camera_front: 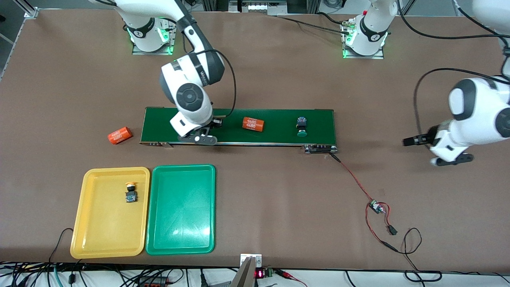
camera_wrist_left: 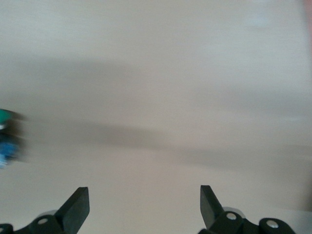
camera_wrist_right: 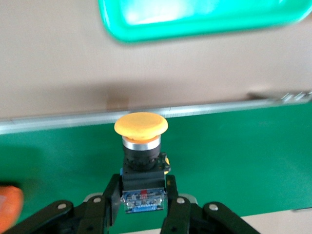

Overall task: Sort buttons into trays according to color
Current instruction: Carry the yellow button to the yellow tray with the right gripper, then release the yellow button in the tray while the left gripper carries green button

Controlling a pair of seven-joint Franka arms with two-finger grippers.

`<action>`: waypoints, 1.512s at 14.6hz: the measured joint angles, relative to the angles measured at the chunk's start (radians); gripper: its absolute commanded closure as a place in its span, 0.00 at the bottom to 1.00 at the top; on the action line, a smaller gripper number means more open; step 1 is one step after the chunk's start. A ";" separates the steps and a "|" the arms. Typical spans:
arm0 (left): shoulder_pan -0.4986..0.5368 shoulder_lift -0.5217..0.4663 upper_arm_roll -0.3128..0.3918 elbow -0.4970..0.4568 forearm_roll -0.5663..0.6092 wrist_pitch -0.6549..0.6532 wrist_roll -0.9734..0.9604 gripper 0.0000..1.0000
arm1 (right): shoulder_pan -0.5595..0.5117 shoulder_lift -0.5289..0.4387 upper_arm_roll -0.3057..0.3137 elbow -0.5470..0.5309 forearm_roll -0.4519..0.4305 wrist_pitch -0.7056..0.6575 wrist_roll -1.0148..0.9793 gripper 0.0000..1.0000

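here the right gripper [camera_wrist_right: 144, 202] has its jaws clamped on a yellow button [camera_wrist_right: 141, 146] over the belt [camera_front: 279, 127]; the left gripper [camera_wrist_left: 145, 207] moves over the table [camera_front: 279, 191], jaws wide.

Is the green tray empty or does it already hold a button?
Empty. The front view shows the green tray with only bare plastic inside, while the yellow tray beside it holds one yellow-capped button.
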 measured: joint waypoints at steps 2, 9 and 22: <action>0.028 0.031 0.059 -0.001 0.061 0.054 0.083 0.00 | -0.064 0.004 -0.003 0.097 -0.007 -0.048 -0.002 1.00; 0.039 0.195 0.199 -0.005 0.222 0.291 0.189 0.00 | -0.347 0.179 -0.011 0.225 -0.100 -0.005 -0.348 1.00; 0.030 0.172 0.173 0.031 0.224 0.189 0.222 0.85 | -0.563 0.367 -0.023 0.253 -0.191 0.418 -0.855 0.22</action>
